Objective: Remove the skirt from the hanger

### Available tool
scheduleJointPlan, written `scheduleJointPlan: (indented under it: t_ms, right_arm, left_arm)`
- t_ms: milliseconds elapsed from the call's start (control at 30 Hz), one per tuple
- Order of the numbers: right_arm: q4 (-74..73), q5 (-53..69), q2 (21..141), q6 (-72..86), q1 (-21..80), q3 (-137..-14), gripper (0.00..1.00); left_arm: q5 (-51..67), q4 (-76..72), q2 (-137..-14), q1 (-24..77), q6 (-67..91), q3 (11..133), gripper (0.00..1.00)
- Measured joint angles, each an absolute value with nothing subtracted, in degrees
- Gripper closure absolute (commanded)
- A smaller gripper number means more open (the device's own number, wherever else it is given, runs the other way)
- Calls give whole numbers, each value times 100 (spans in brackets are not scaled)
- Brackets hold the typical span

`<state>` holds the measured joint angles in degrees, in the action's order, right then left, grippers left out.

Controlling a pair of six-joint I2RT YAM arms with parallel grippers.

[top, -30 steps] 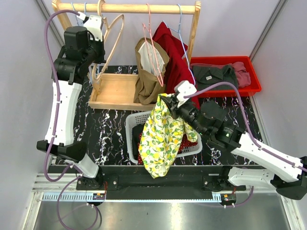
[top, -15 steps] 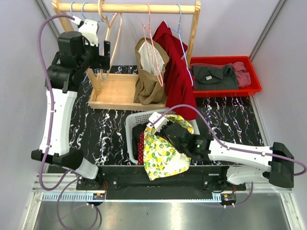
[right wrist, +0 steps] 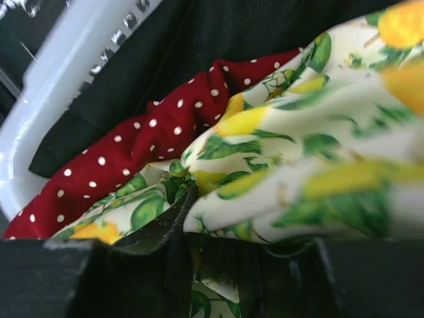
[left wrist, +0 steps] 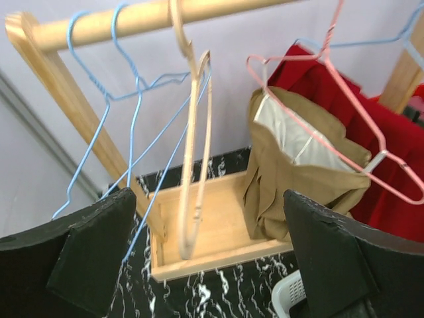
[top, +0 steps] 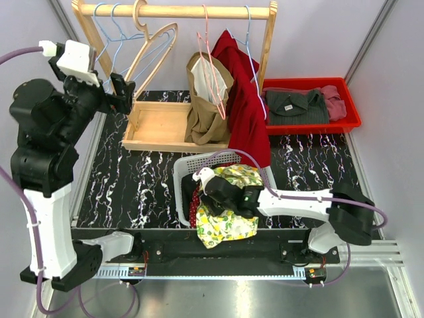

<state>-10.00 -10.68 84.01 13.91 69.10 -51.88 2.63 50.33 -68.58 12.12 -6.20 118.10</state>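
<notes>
The lemon-print skirt (top: 228,215) lies bunched in the white basket (top: 182,172), spilling over its near rim. My right gripper (top: 211,197) is low in the basket, pressed into the cloth. In the right wrist view the skirt (right wrist: 298,132) drapes over and between the parted jaws of the right gripper (right wrist: 245,258). A bare wooden hanger (top: 149,50) hangs on the rack. My left gripper (top: 122,93) stands open to the left of it, apart from it. In the left wrist view the hanger (left wrist: 192,152) hangs beyond the wide-open left gripper (left wrist: 209,212).
The wooden rack (top: 179,10) also carries blue wire hangers (top: 109,20), a brown garment (top: 205,99) on a pink hanger and a red garment (top: 242,99). A red bin (top: 305,82) of clothes stands at the back right. A red polka-dot garment (right wrist: 132,146) and black cloth (right wrist: 199,53) lie in the basket.
My right arm lowered the skirt from mid-air into the basket and its jaws parted. My left gripper opened, let go of the wooden hanger and drew back to the left.
</notes>
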Motion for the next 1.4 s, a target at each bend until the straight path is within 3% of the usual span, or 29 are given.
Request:
scheduleJointPlan:
  t_ms: [100, 233, 333, 367, 567, 733, 900, 1133, 1400]
  right_arm:
    - [-996, -517, 8783, 1772, 6761, -5240, 60]
    - [-692, 482, 9041, 2335, 6254, -5231, 48]
    - [-384, 1229, 9319, 2676, 5927, -5212, 37]
    - [-294, 1426, 9430, 2742, 5876, -5229, 26]
    - [-897, 1509, 9843, 2703, 5929, -6031, 9]
    - [-1903, 198, 9400, 2078, 6187, -6775, 8]
    - [-2370, -513, 8071, 1610, 6167, -7052, 8]
    - [-2773, -123, 6608, 1361, 6169, -6976, 7]
    - [-3601, 432, 6997, 1125, 6696, -6676, 10]
  left_arm:
    - [521, 4871, -6591, 1212, -620, 11666, 1]
    - [725, 4779, -6445, 1212, -617, 11657, 1]
    - [777, 4722, -6370, 1212, -620, 11598, 1]
    - [779, 4703, -6337, 1212, -622, 11563, 1]
    - [803, 4665, -6309, 1212, -620, 11465, 1]
    - [838, 4668, -6322, 1212, -620, 11371, 1]
    - [840, 4654, -6294, 1212, -626, 11236, 1]
    - [836, 4661, -6267, 1212, -685, 11172, 1]
    - [834, 4661, -6267, 1212, -731, 11172, 1]
